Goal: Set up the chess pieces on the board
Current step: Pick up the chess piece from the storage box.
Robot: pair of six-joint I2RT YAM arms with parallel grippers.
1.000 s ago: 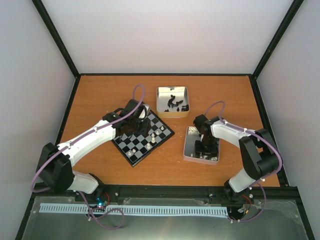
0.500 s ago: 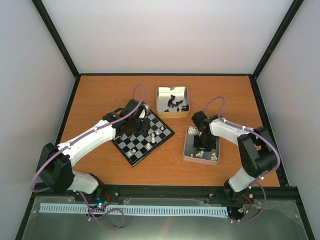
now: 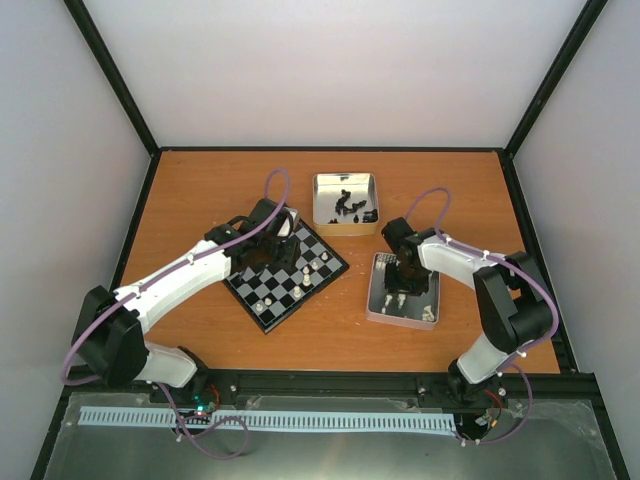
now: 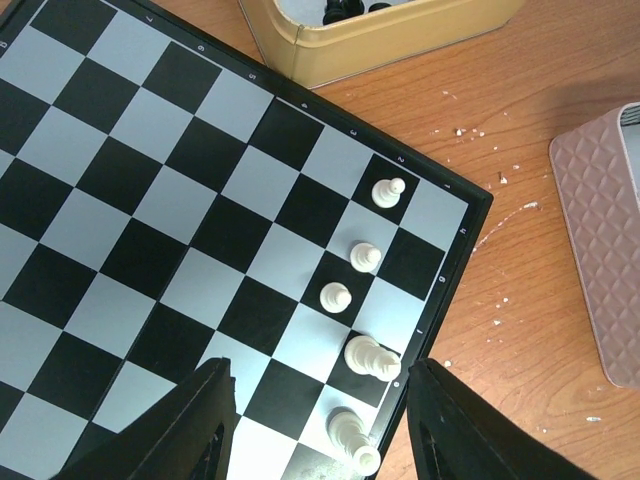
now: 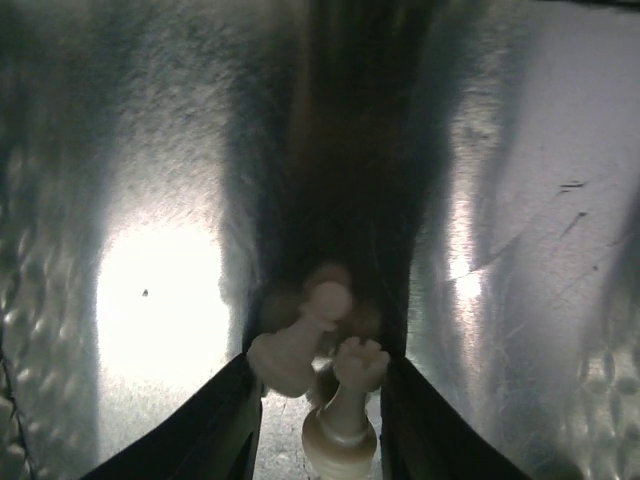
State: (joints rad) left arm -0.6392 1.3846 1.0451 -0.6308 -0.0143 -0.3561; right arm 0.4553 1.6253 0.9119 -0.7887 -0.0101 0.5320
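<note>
Moved: our right end effector [image 5: 315, 400] has slid toward the far end of its tin [image 3: 400, 318], baring loose white chess pieces [image 3: 397, 300] near the rim; our left arm has not shifted.
Left end effector [image 4: 318, 400]: jaws half-parted, empty, hovering over the board's right edge.
Board [image 4: 150, 200]: flat matte chequers, askew on the grainy wooden tabletop [image 3: 200, 190]; five cream chessmen [image 4: 365, 257] line its edge.
Far tin [image 3: 345, 177]: glossy, holding black chessmen [image 3: 345, 207].
Right end effector: two turned plastic pieces [image 5: 345, 410] sit between its jaws; we cannot tell whether they are gripped.
Risk: if both get pinched, one could squirt off the slick metal or drop mid-carry.
</note>
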